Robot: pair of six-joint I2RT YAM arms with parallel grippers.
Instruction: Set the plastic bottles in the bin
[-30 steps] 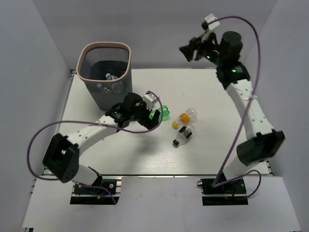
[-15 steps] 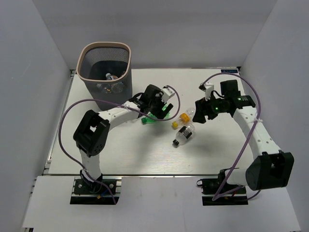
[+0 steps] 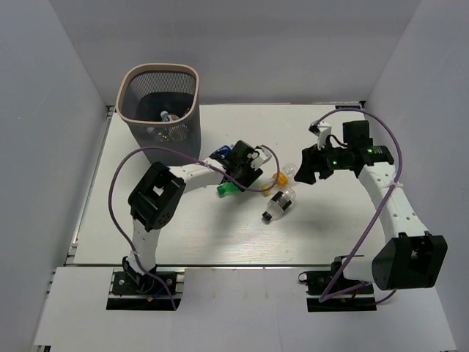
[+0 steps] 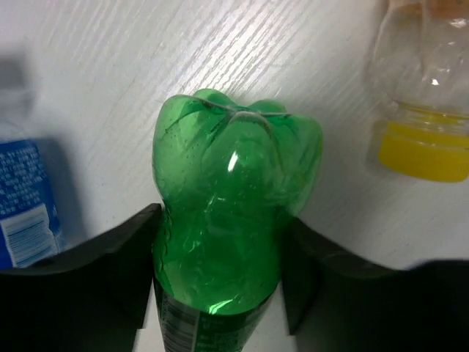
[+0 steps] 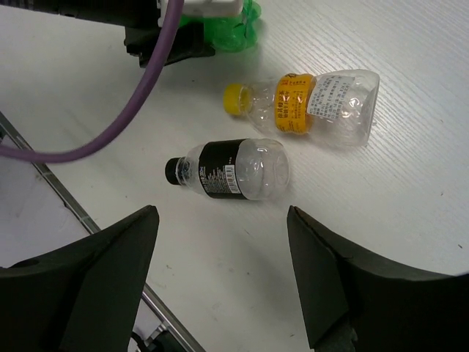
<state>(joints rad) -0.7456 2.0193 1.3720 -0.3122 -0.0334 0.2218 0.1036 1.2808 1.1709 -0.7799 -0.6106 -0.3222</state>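
My left gripper (image 4: 220,220) is shut on a green plastic bottle (image 4: 234,183), its fingers pressed against both sides; from above the gripper (image 3: 244,167) sits mid-table with the green bottle (image 3: 226,189) poking out below it. A blue-labelled bottle (image 4: 22,198) lies just left of it. A yellow-capped bottle (image 5: 308,103) and a black-labelled bottle (image 5: 227,170) lie on the table. My right gripper (image 5: 222,220) hangs open above the black-labelled one, touching nothing. The bin (image 3: 161,67) stands at the far left with bottles inside.
White walls enclose the table (image 3: 183,235) on three sides. Purple cables loop from both arms; the left arm's cable (image 5: 139,110) crosses the right wrist view. The table's metal front rail (image 5: 110,249) shows there too.
My left gripper came down onto the green bottle and closed on it. The right arm came down from high over the back of the table and now hovers over the bottles.
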